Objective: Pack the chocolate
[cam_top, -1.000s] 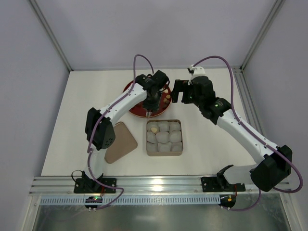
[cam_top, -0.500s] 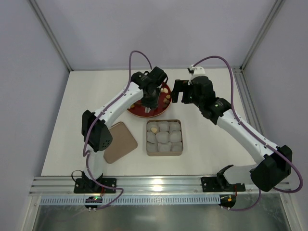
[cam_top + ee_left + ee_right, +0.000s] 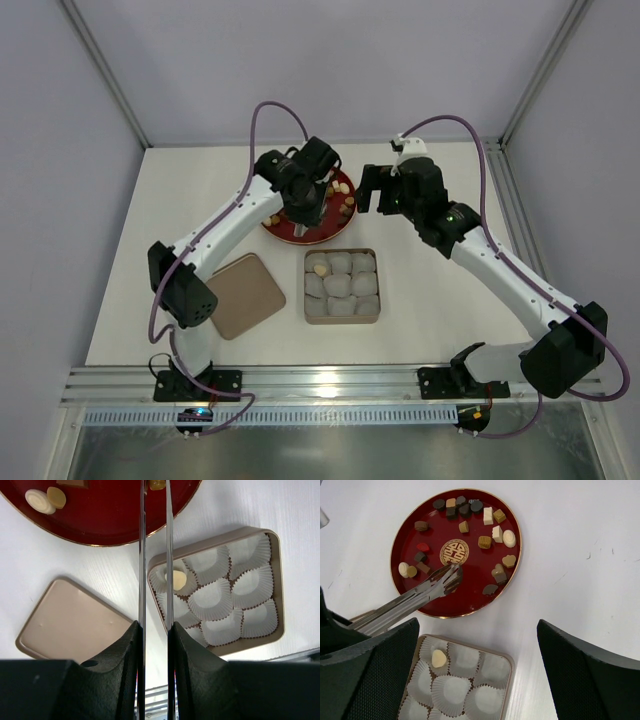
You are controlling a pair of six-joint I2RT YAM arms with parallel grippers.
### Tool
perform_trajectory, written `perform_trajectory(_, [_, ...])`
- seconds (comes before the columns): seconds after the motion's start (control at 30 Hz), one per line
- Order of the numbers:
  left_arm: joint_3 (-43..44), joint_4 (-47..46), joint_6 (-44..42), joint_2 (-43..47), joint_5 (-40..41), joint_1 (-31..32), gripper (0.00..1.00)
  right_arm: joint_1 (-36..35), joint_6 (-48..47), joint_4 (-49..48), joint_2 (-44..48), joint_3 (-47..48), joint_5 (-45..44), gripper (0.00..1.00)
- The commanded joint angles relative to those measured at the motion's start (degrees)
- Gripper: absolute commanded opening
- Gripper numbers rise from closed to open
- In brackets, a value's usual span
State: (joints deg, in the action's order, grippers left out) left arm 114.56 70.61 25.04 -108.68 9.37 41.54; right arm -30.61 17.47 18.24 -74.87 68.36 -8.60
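OK, left gripper (image 3: 155, 629) is clamped on a pair of metal tongs (image 3: 142, 555). The blades run straight out from between its fingers with a narrow gap between them. Right below that hand, a tan lid (image 3: 75, 620) lies flat on the table (image 3: 570, 555) on its left. The square tin (image 3: 215, 545) sits on its right, lined with white paper cups (image 3: 215, 597). One cream piece (image 3: 177, 579) sits in the cup at the tin corner closest to the blades. Further out along the tongs, the tips hang over the red plate (image 3: 470, 592), above bare red just short of the gold emblem (image 3: 454, 552) at its centre. Can't tell if the tips touch the plate. The chocolate (image 3: 484, 542) is spread over that plate to either side of the tips and beyond them. It is a mix of dark, tan and cream cubes, rounds and hearts, thickest toward the far rim. Right gripper (image 3: 477, 630) is spread wide with nothing in it. The tin's edge is nearest under its fingers, the plate lies ahead of it, and the tongs cross in from its left.
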Motion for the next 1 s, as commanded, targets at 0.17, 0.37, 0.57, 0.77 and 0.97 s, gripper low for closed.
perform_trajectory(0.17, [-4.87, 0.41, 1.5, 8.13, -0.31, 4.07, 0.25, 0.2, -0.77, -0.4, 0.95, 3.1, -1.86, 1.0])
perform_trajectory(0.37, [-8.38, 0.06, 3.87, 11.3, 0.56, 8.2, 0.25, 0.38, -0.78, -0.13, 1.57, 3.18, -2.82, 1.0])
perform_trajectory(0.57, [-12.52, -1.26, 6.07, 13.93, 1.0, 11.63, 0.24, 0.38, -0.95, 0.22, 1.75, 3.19, -3.62, 1.0])
perform_trajectory(0.77, [-16.56, -2.84, 7.92, 15.52, 0.48, 13.3, 0.24, 0.46, -1.21, 0.3, 1.83, 3.19, -3.79, 1.0])
perform_trajectory(0.97, [-18.5, -4.16, 8.71, 15.35, 0.3, 14.97, 0.24, 0.46, -1.21, 0.04, 1.48, 3.01, -3.62, 1.0])
